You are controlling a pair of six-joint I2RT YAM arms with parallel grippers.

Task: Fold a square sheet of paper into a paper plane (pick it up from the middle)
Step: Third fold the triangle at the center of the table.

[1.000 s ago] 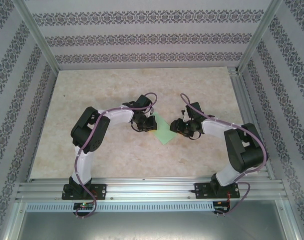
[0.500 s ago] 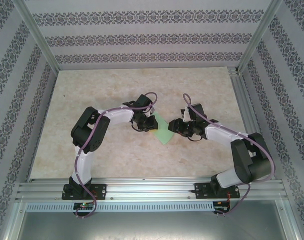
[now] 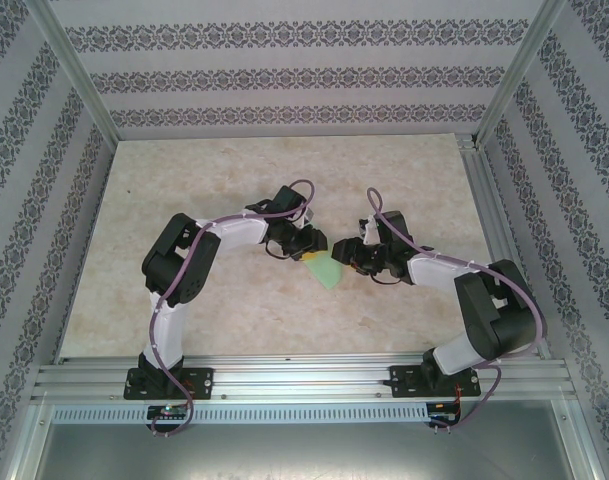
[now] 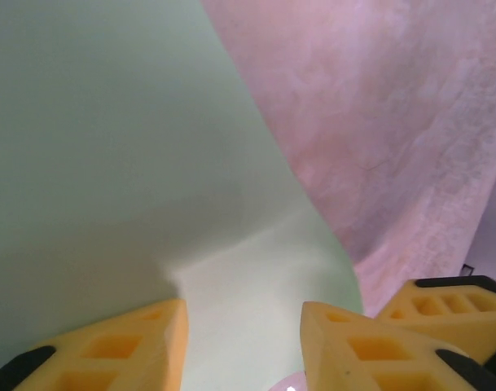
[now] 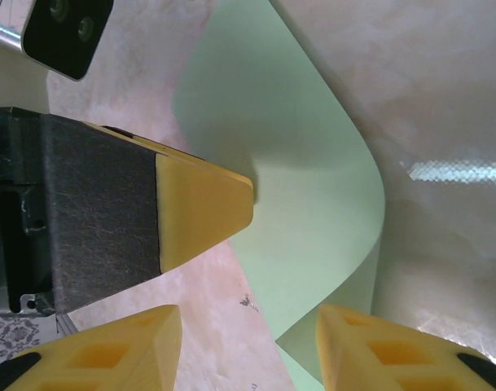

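Jaws of the left gripper [image 4: 243, 316] stand partly open, gripping nothing; the right gripper [image 5: 249, 316] is likewise parted, the curled square sheet of paper [image 5: 305, 163] reaching between its fingers [image 5: 370, 350], unpinched; the sheet lies on the table [image 3: 234, 180], at the left gripper's 5 o'clock.

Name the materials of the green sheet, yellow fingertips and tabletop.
Square sheet of paper: thin matte paper, bending in a smooth curl. Fingertips: yellow, probably moulded plastic or rubber, with hollow cells. Table: marble-patterned, likely laminate, glossy from the light glare.
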